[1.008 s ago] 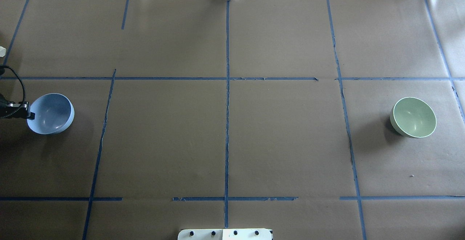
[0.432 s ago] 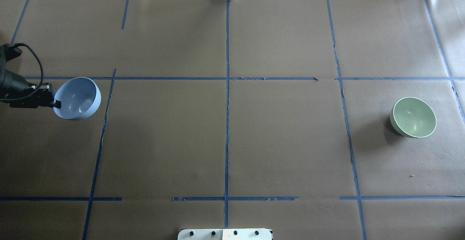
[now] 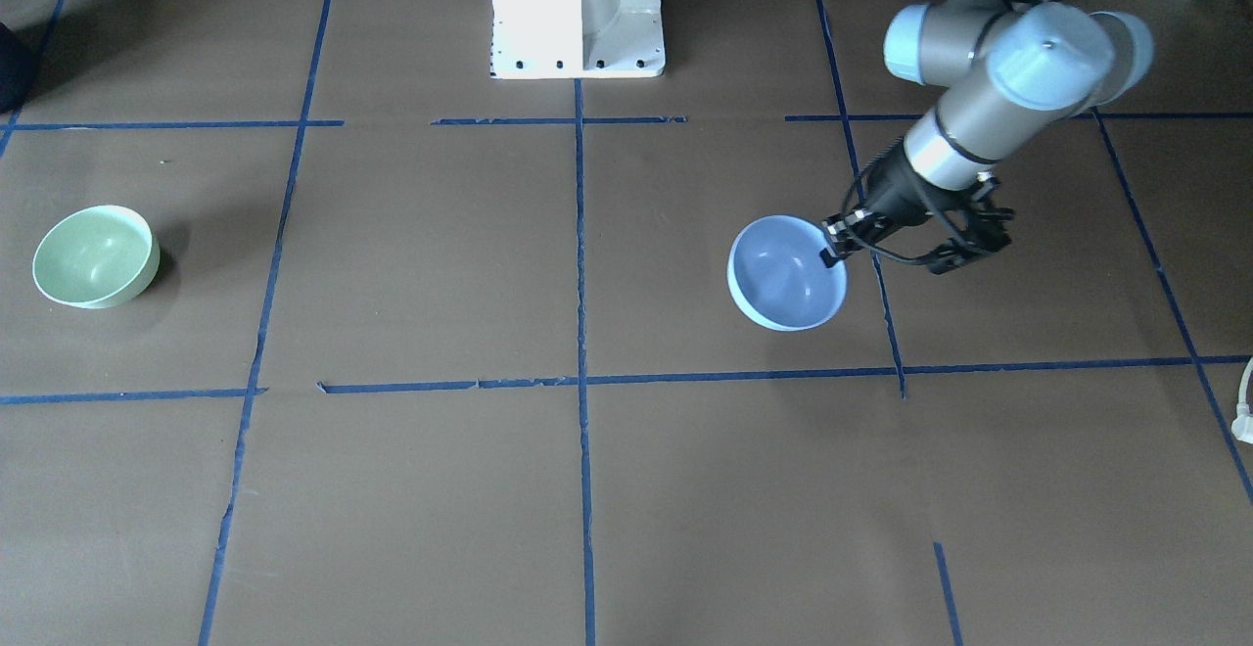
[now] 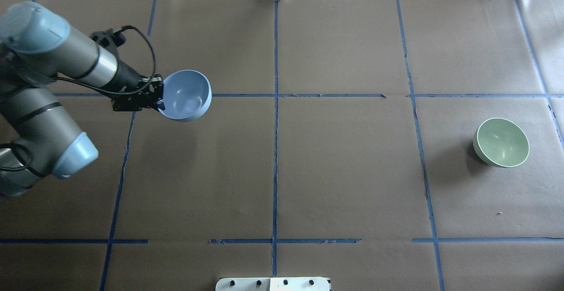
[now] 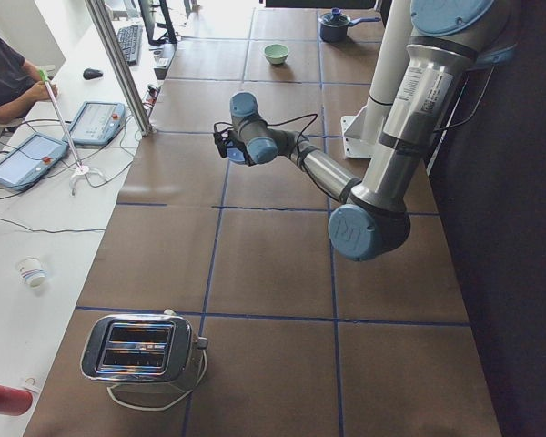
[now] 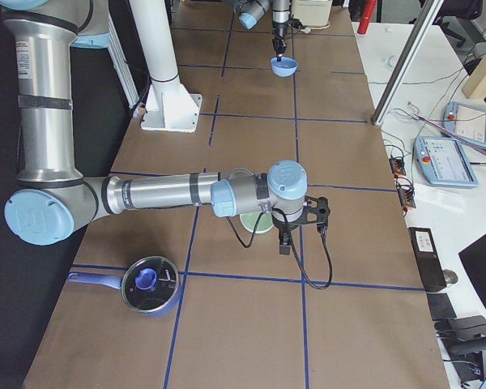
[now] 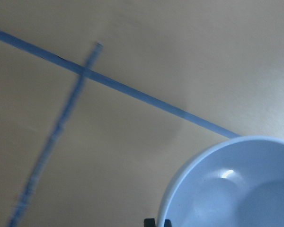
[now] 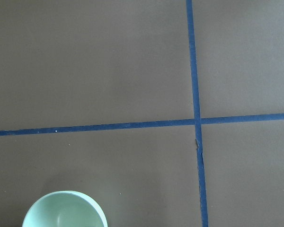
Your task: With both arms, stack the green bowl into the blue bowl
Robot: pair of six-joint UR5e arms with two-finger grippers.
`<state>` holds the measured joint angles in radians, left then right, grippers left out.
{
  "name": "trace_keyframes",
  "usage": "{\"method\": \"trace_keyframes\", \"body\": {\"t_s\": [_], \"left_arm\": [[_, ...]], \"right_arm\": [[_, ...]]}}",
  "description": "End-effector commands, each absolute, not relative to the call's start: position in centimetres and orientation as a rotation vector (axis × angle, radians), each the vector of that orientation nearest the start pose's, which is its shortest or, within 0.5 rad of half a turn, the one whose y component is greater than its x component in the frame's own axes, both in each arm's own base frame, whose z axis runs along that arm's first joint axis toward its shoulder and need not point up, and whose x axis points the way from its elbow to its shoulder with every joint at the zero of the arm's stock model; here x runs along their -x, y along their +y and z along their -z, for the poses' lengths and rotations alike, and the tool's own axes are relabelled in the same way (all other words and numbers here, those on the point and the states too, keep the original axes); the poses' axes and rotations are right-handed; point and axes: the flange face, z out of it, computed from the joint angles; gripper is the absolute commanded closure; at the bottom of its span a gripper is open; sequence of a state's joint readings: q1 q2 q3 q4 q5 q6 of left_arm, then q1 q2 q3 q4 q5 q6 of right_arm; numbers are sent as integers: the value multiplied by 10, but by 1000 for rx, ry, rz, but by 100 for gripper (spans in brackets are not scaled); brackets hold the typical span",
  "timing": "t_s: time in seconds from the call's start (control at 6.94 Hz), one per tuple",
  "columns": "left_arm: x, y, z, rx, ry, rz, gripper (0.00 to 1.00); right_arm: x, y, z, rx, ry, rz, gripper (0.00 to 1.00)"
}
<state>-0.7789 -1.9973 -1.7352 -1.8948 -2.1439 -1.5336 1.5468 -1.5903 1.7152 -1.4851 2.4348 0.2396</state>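
Front-facing view: the left gripper (image 3: 832,247) is clamped on the rim of the blue bowl (image 3: 788,274). The bowl is tilted and sits out from the white base (image 3: 578,10), toward the robot's left. The green bowl (image 3: 96,256) sits upright on the brown table (image 3: 411,489), well away from the base on the robot's right. Nothing touches it.

Overhead view: the left arm (image 4: 66,57) reaches in from the left. Its fingers are pinched on the blue bowl's near rim, and the bowl's hollow faces up. The green bowl is far to the other side of the base.

Left side view: the near arm stretches out from the base, with the blue bowl at its tip.

Right side view: the right gripper (image 6: 283,239) hangs just beside the green bowl, out from the base. Its fingers are apart.

Left wrist view: the blue bowl fills the lower right corner.

Right wrist view: only part of the green bowl shows, at the bottom edge.
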Motion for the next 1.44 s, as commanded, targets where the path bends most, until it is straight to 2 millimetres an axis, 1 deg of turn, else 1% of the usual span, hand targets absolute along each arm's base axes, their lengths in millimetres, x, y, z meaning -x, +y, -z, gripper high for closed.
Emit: {"method": "trace_keyframes", "body": {"t_s": [0.0, 0.14, 0.29, 0.43, 0.58, 0.72, 0.86, 1.01, 1.15, 1.3], "left_arm": [[-488, -458, -227, 142, 1023, 491, 100], [-526, -453, -212, 118, 1012, 509, 100], [-549, -448, -215, 104, 993, 503, 100], [-552, -449, -218, 106, 985, 502, 100], [-555, -446, -219, 110, 985, 498, 97], [-556, -446, -212, 108, 995, 496, 92], [-557, -445, -204, 106, 1007, 492, 89], [-567, -434, -200, 115, 1009, 470, 87], [-566, -433, -202, 115, 1006, 469, 73], [-566, -433, -205, 112, 1003, 464, 22]], "right_arm": [[-45, -493, -580, -83, -881, -110, 0], [-45, -493, -580, -84, -882, -110, 0], [-45, -493, -579, -83, -884, -109, 0], [-45, -492, -580, -80, -885, -110, 0], [-45, -492, -580, -78, -897, -111, 0], [-44, -492, -579, -78, -900, -108, 0], [-44, -492, -579, -78, -902, -108, 0], [-45, -492, -579, -78, -902, -110, 0], [-44, -492, -580, -76, -901, -109, 0], [-45, -492, -580, -77, -901, -110, 0]]}}
